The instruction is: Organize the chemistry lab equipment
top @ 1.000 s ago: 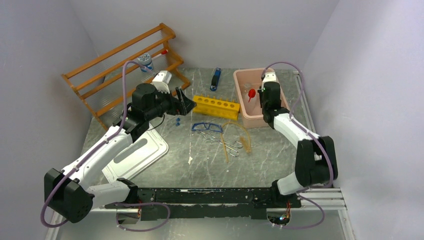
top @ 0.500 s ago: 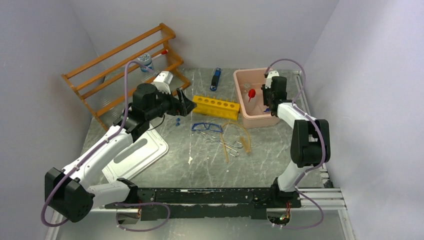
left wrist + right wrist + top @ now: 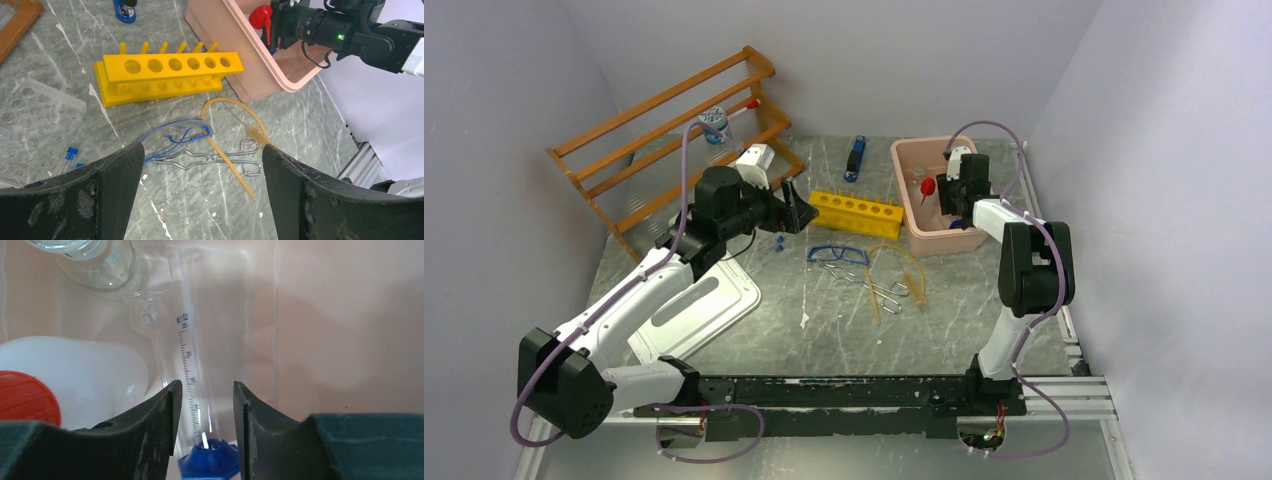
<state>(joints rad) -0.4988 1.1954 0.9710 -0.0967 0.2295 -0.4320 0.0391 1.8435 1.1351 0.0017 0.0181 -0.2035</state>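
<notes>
Straddling a blue-based graduated cylinder [image 3: 192, 355] in the pink bin [image 3: 934, 243], the right claw [image 3: 206, 387] stood part-open, seemingly releasing it; next it should lift clear. The left claw [image 3: 202, 155] gaped empty.

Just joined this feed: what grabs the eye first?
The bright yellow tube rack mid-table, with blue goggles, metal tongs and yellowish tubing scattered in front. At back right, the right gripper is inside the pink tub, straddling a clear graduated cylinder beside a red-capped bottle.
</notes>
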